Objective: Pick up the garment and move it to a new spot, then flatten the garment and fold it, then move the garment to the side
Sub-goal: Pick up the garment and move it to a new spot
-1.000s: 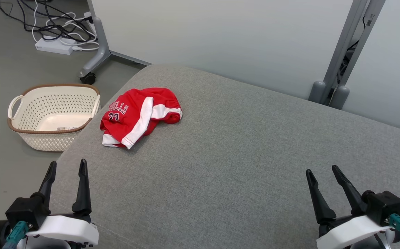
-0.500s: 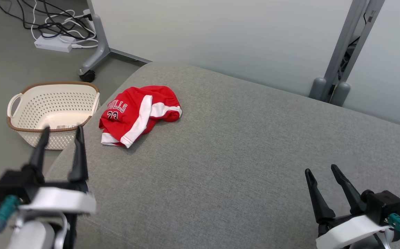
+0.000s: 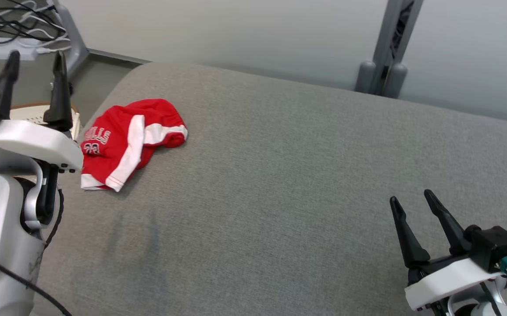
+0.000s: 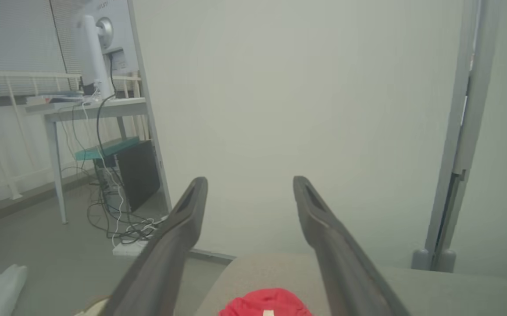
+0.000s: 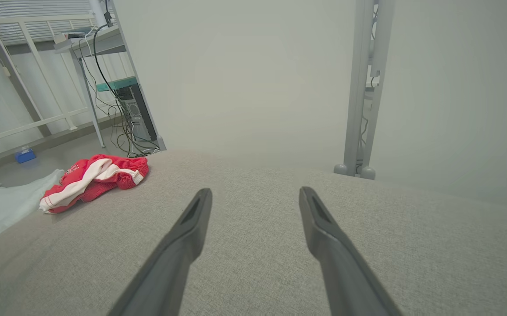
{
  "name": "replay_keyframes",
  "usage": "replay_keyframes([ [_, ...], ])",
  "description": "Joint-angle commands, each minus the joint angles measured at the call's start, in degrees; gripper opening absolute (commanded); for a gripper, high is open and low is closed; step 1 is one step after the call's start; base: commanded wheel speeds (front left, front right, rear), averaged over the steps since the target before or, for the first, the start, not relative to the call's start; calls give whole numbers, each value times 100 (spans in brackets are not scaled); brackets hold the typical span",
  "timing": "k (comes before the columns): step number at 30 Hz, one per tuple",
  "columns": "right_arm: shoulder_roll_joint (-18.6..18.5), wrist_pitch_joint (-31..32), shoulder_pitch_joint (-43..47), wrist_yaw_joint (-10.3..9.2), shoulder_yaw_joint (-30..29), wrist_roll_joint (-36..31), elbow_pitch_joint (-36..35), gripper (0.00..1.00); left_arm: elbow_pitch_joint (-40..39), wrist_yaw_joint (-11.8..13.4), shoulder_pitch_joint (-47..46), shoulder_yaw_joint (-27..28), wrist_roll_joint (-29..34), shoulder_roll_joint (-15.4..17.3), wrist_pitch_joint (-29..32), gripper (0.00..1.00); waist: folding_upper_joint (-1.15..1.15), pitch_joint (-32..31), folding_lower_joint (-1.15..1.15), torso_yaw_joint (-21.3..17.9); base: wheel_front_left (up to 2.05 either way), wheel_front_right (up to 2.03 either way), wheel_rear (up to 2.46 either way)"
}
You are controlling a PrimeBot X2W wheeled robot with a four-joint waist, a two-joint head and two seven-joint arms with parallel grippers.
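Your left hand (image 3: pixel 37 57) is up at the left edge of the head view, its fingers spread wide with nothing between them. In that view it sits in front of the cream basket (image 3: pixel 30 113) on the floor. The red garment (image 3: pixel 130 140) lies bunched on the grey cushion (image 3: pixel 280 175), close to the cushion's left edge and towards its far corner. It has a white stripe across it and lettering with a number on the side nearest the basket. No finger touches it.

From the left wrist, the left hand (image 4: pixel 249 182) points at the pale wall, and the garment (image 4: pixel 264 307) only peeks in at the bottom edge between the two fingers.

Your right hand (image 3: pixel 411 196) is low at the right of the head view, over the cushion's near right part. It is also wide open and empty, well apart from the garment. From the right wrist, the right hand (image 5: pixel 255 192) looks across bare grey fabric, with the garment (image 5: pixel 93 180) far off to the left, near the cushion's edge
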Motion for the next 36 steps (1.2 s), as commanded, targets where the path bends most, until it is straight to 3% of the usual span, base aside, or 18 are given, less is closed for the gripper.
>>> replay_keyframes([
  [1,-56,14,-125,-2,24,27,-58,100,503,-129,-160,-28,-150,-35,137,100,0,294,0,-279,0,0,0],
  [14,-317,160,-411,-2,118,72,-221,100,3757,-846,-630,-114,-711,-346,405,100,0,1140,0,-751,0,0,0],
  [20,-458,229,-572,-2,144,78,-298,100,4749,-1076,-885,-74,-822,-332,259,100,0,1551,0,-892,0,0,0],
  [27,-568,264,-701,-2,104,92,-362,100,5414,-1137,-1161,-18,-907,-334,-10,100,0,1850,0,-1033,0,0,0],
  [28,-579,255,-702,-2,95,92,-357,100,5466,-1135,-1183,-12,-917,-329,-84,78,0,1863,0,-1034,0,0,0],
  [29,-584,241,-707,-2,90,93,-362,100,5513,-1154,-1234,25,-945,-286,-204,25,0,1877,0,-1037,0,0,0],
  [30,-581,229,-714,-2,89,98,-364,100,5550,-1168,-1286,38,-948,-266,-296,0,0,1882,0,-1041,0,0,0],
  [36,-534,161,-712,-2,74,110,-269,100,5547,-1239,-1416,133,-999,-135,-886,0,0,1729,0,-1040,0,0,0],
])
